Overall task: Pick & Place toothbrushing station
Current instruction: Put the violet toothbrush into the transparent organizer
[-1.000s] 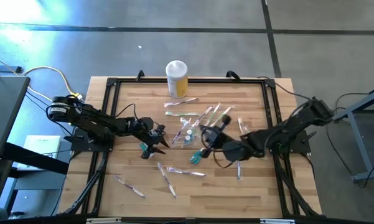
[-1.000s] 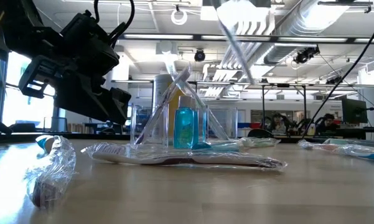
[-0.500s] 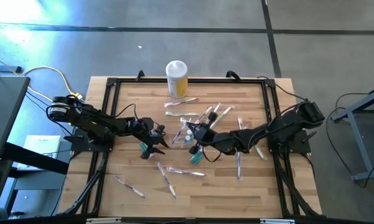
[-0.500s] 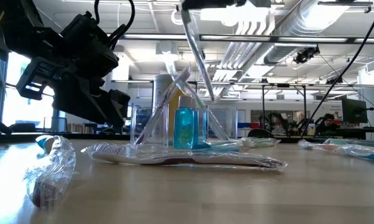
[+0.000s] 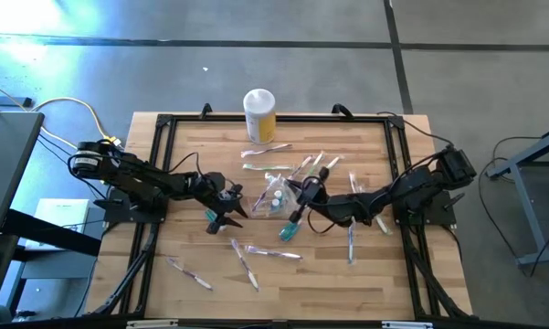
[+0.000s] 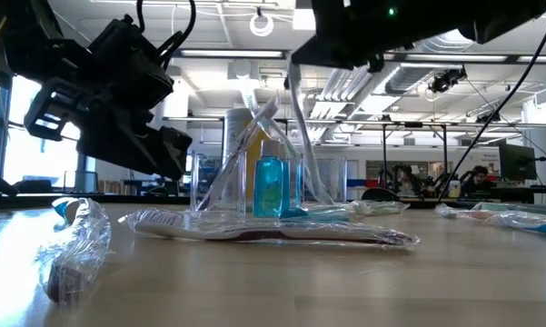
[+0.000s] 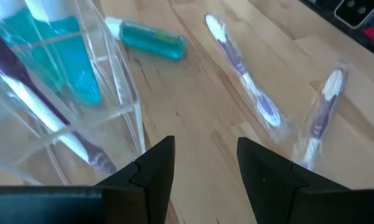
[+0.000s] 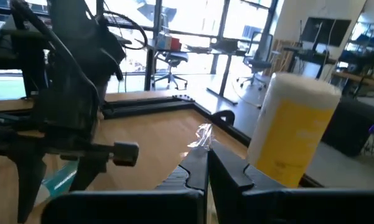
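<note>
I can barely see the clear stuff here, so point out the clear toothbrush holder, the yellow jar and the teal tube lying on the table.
clear toothbrush holder [image 6: 245,182], low view, its see-through front wall.
yellow jar [image 5: 259,116], high view, its side below the white lid.
teal tube [image 7: 150,39], left wrist view, middle of its body.

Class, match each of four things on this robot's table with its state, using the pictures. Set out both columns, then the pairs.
1. yellow jar
2. left pincer
3. right pincer
4. loose teal tube

a. lying flat on the wood
b. open
c. upright, white-lidded
d. shut on a toothbrush

Pairs: 1-c, 2-b, 3-d, 4-a
</note>
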Controlling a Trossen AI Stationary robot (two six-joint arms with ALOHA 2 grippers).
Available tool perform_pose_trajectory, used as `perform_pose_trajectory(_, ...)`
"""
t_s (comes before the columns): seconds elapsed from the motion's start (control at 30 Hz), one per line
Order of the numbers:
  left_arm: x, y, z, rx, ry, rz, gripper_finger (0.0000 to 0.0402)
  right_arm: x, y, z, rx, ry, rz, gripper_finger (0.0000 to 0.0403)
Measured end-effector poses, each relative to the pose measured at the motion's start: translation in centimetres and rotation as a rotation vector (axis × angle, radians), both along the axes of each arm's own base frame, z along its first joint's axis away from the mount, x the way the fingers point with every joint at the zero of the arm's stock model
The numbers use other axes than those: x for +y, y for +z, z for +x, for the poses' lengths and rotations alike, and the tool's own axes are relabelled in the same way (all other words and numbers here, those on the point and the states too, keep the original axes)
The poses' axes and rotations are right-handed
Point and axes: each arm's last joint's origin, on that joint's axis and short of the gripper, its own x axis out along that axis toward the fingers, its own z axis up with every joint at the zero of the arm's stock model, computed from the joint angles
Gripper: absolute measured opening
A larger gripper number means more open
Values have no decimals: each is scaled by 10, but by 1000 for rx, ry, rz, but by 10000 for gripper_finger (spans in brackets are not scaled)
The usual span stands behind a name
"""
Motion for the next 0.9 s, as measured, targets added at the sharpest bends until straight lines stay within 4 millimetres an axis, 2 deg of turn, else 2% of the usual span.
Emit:
perform_pose_trajectory(0.27,0,1,1,-11,0,0,168,-1,-6,-3,-4,3,36,3)
perform_pose_trajectory(0.4,0,2,1,-21,0,2,168,-1,-9,-3,28,-1,30,19)
perform_pose_trajectory(0.57,0,2,1,-30,8,8,168,-1,-12,-4,48,-1,31,59)
perform_pose_trajectory(0.8,0,2,2,-30,10,9,168,0,-16,-4,82,-4,36,141)
perform_pose_trajectory(0.9,0,2,2,-30,11,10,168,3,-16,-5,123,18,-14,172)
